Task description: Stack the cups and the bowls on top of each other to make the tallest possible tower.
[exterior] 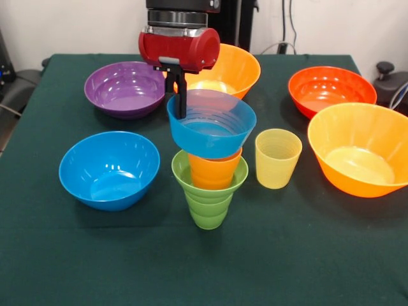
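The tower stands at the middle of the table, with a green ribbed cup (207, 201) at the bottom. An orange cup (215, 171) is nested in it. A small translucent blue bowl (213, 131) rests, slightly tilted, on the orange cup. My gripper (182, 109) comes down from above and is shut on the back left rim of this blue bowl. A pale yellow cup (278, 158) stands alone just right of the tower. Around it lie a medium blue bowl (109, 169), a purple bowl (125, 89), a red-orange bowl (331, 90) and two big orange bowls (362, 148) (236, 69).
The dark green tablecloth (76, 255) covers the table. The gripper's red wrist partly hides the big orange bowl at the back. Black gear (390, 80) sits beyond the right edge of the table.
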Action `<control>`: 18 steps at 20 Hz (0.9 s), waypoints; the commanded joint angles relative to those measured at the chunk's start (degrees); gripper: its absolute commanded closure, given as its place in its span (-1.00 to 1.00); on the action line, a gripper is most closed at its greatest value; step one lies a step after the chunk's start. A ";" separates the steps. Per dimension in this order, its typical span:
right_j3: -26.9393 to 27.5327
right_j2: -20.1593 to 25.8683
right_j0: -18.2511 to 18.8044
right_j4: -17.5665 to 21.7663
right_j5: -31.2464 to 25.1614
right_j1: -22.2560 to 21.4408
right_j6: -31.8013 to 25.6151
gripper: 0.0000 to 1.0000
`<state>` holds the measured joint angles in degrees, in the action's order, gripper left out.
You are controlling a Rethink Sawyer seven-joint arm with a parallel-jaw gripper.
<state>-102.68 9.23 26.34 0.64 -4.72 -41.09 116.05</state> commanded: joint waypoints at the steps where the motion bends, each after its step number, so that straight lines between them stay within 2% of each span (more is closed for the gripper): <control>1: 0.05 2.05 -1.62 2.40 2.52 2.56 5.35 1.00; 18: 0.79 0.67 -3.32 2.00 4.64 4.08 6.02 1.00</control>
<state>-102.67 8.97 25.17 0.64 -2.94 -40.66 116.05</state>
